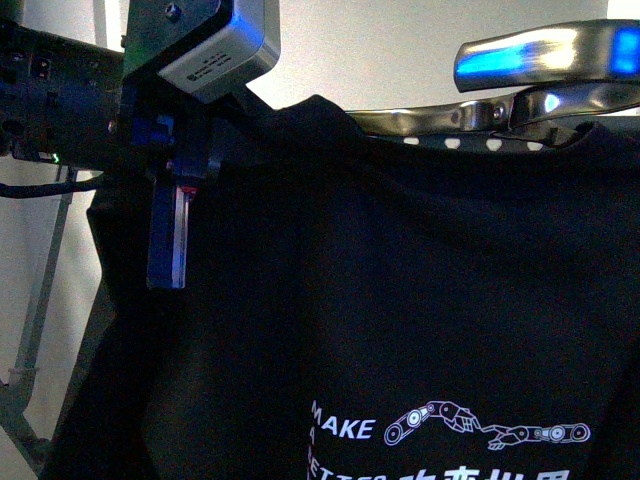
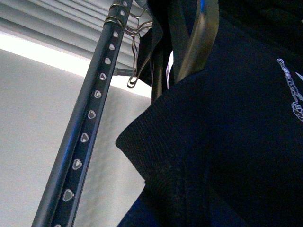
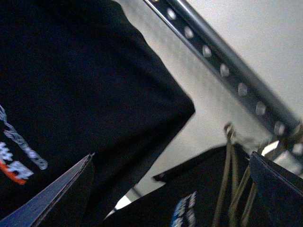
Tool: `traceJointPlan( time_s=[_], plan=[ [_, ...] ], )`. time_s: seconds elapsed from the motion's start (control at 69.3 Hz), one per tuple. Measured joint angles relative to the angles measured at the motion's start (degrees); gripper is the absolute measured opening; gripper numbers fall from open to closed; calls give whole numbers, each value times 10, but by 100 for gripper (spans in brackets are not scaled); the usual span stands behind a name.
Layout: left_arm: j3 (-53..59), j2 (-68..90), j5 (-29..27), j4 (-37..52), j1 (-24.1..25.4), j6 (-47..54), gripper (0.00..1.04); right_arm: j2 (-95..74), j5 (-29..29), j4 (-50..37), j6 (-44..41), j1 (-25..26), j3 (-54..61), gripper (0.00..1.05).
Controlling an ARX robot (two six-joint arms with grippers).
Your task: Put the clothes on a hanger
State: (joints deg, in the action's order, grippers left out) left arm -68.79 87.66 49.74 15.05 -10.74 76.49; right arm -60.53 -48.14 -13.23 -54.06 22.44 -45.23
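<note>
The black T-shirt [image 1: 400, 300] fills most of the front view, its print at the lower right and its top edge lying along a shiny metal bar [image 1: 440, 120] at the upper right. The left hand [image 1: 172, 250] hangs at the upper left, tight against the shirt's shoulder. Only one blue finger shows, so I cannot tell whether it is clamped on the cloth or just beside it.

In the right wrist view the right hand [image 3: 170, 158] has its fingers spread wide with nothing between them. The shirt is at the upper left and the rack rail [image 3: 227, 71] crosses the upper right.

If the left hand alone carries that shoulder, letting go before the cloth is seated would likely let that side slump and drag the shirt off. The lower right of the right wrist view is crowded. Wire hangers [image 3: 228, 179] and a second dark garment [image 3: 199, 189] sit near the spread fingers, so a reach there could snag a hook or pinch the wrong cloth. The loose sleeve [image 2: 156, 127], centre of the left wrist view, could bunch.
</note>
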Motion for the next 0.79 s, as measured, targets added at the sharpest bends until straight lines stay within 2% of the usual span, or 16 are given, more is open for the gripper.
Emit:
traceJointPlan(
  time_s=[0.101, 0.202, 0.303, 0.519, 0.794],
  plan=[
    [0, 0, 0, 0, 0, 0, 4, -34, -26, 85, -173, -20, -62, 97],
    [0, 0, 0, 0, 1, -1, 4, -70, -14, 162, -329, -41, -122, 97],
    [0, 0, 0, 0, 1, -1, 4, -104, 7, 185, -409, -64, -170, 97],
    [0, 0, 1, 0, 1, -1, 4, -142, 49, 209, -445, -108, -236, 97],
    [0, 0, 1, 0, 1, -1, 4, -181, 104, 215, -438, -163, -272, 97]
  ],
)
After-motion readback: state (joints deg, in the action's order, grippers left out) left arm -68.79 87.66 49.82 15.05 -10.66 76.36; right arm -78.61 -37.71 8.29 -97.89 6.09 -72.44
